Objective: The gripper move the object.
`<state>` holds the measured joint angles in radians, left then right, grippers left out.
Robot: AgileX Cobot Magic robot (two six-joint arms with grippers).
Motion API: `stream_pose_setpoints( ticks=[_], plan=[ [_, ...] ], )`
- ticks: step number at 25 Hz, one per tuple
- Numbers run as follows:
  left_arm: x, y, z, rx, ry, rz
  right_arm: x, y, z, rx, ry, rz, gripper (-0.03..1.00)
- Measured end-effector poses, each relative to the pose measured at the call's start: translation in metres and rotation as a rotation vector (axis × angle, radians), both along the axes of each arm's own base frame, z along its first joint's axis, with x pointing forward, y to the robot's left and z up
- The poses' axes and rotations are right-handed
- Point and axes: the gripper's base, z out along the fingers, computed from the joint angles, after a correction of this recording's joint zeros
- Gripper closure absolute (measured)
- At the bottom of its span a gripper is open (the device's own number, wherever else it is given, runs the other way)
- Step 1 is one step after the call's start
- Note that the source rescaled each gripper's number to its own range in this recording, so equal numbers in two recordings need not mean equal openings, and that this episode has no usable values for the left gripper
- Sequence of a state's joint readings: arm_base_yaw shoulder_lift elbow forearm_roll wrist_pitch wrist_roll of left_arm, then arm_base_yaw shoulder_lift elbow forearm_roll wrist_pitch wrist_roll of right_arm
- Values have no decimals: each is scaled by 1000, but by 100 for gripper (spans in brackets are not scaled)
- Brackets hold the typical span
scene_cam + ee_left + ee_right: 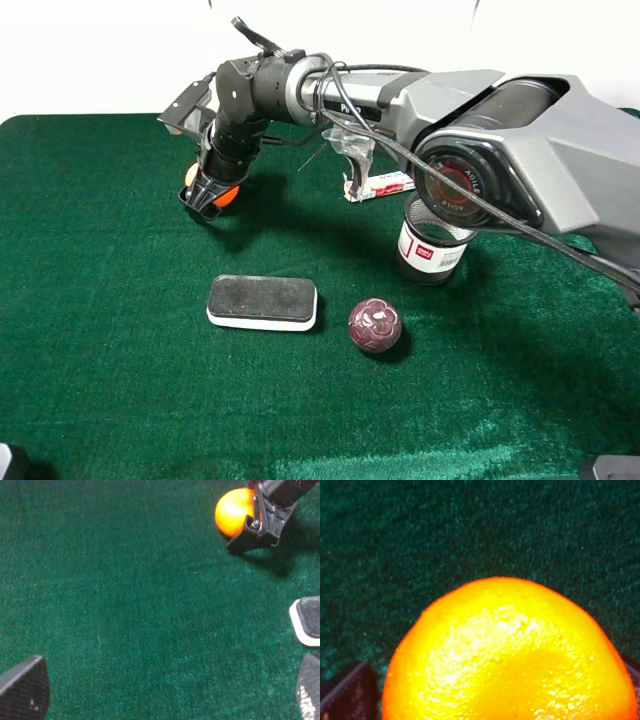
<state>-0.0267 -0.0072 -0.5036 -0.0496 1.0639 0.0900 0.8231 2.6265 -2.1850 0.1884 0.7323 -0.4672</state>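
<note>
The object, a small bright orange ball (228,195) with dimpled skin, rests on the green cloth at the far left. My right arm reaches across the middle, and its black gripper (211,194) is lowered over the ball, open, one finger on each side. In the right wrist view the object (510,655) fills the frame, with a dark fingertip (345,692) at the corner. The left wrist view shows the object (232,511) partly behind that claw's fingers (250,534). My left gripper (167,687) stands open over bare cloth, well short of the ball.
A white block with a black top (262,302) lies in the middle, and a dark maroon patterned ball (375,325) sits to its right. A mesh cup with a red and white label (430,248) and a small packet (380,185) stand under the right arm.
</note>
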Motion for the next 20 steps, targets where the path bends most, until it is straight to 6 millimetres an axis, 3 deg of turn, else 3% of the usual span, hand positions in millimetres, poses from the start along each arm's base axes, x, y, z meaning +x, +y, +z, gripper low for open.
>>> stream_pose_setpoints(
  ticks=[4,5,7,8,9,20],
  plan=[
    [0,0,0,0,0,0,0,0,0,4,-4,-1,-3],
    [0,0,0,0,0,0,0,0,0,5,-5,-1,8],
    [0,0,0,0,0,0,1,1,0,8,-8,-2,54],
    [0,0,0,0,0,0,1,1,1,11,-12,-3,85],
    [0,0,0,0,0,0,1,1,1,11,-12,-3,97],
    [0,0,0,0,0,0,1,1,1,7,-14,-1,97]
  ],
)
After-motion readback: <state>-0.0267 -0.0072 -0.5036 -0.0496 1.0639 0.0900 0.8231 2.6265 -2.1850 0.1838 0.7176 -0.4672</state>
